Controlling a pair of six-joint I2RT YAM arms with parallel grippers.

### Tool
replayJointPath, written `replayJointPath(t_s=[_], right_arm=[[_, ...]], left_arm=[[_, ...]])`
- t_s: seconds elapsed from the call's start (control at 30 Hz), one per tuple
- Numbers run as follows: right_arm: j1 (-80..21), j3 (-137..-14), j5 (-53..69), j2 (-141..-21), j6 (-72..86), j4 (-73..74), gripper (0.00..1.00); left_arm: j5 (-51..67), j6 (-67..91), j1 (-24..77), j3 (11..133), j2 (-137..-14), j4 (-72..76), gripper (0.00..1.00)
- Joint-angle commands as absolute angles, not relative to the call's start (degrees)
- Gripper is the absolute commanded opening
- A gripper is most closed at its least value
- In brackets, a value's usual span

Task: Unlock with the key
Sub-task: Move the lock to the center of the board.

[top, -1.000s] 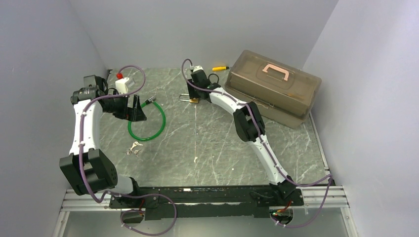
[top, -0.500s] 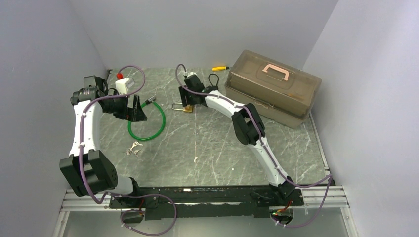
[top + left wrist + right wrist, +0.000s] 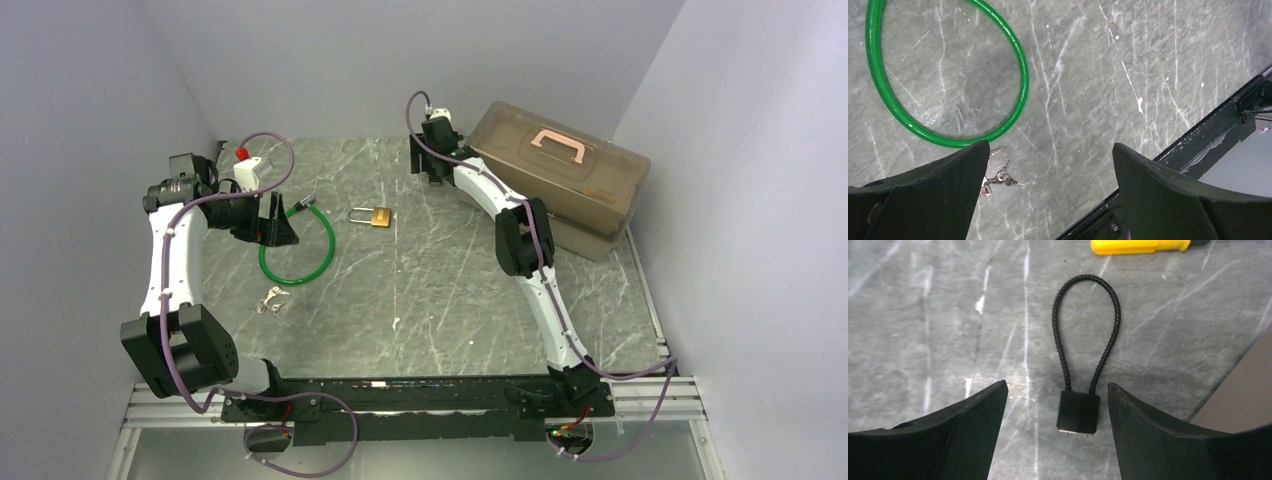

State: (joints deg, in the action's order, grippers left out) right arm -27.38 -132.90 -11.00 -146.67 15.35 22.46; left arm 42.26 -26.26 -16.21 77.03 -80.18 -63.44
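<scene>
A: Entry, key (image 3: 272,298)?
B: On desk (image 3: 430,300), left side, just near of green cable loop (image 3: 297,245); padlock (image 3: 378,216) well apart, centre.
A: End effectors?
B: Left end effector (image 3: 1048,150): jaws spread wide, empty. Right end effector (image 3: 1055,387): jaws apart, empty, above black cord lock (image 3: 1079,410).

1. My left arm (image 3: 178,255) and right arm (image 3: 548,315) wore white shells, with chunky black housings at the joints.
2. A purple cable (image 3: 266,134) looped along each arm.
3. My left gripper (image 3: 1049,147) had broad, matte black, wedge-shaped fingers (image 3: 933,195).
4. My right gripper (image 3: 1056,386) carried matching black wedges.
5. Both arms sat on a black base rail (image 3: 420,392).
</scene>
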Motion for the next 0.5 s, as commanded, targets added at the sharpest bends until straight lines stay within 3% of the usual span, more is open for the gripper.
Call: replayJointPath(t_s=[0.0, 0.3, 0.47], right_arm=[[-27.4, -135.7, -10.8, -149.5, 13.2, 21.8, 0.76], [-26.9, -137.2, -6.9, -152.6, 14.0, 21.9, 0.76], [-26.9, -138.1, -6.9, -153.5, 15.3, 23.1, 0.67]], left_arm=[[44.2, -27.0, -16.5, 76.6, -79.7, -63.3, 0.99], [44.3, -26.8, -16.5, 76.9, -80.9, -62.7, 0.99], [43.6, -27.1, -16.5, 76.7, -81.2, -62.3, 0.99]])
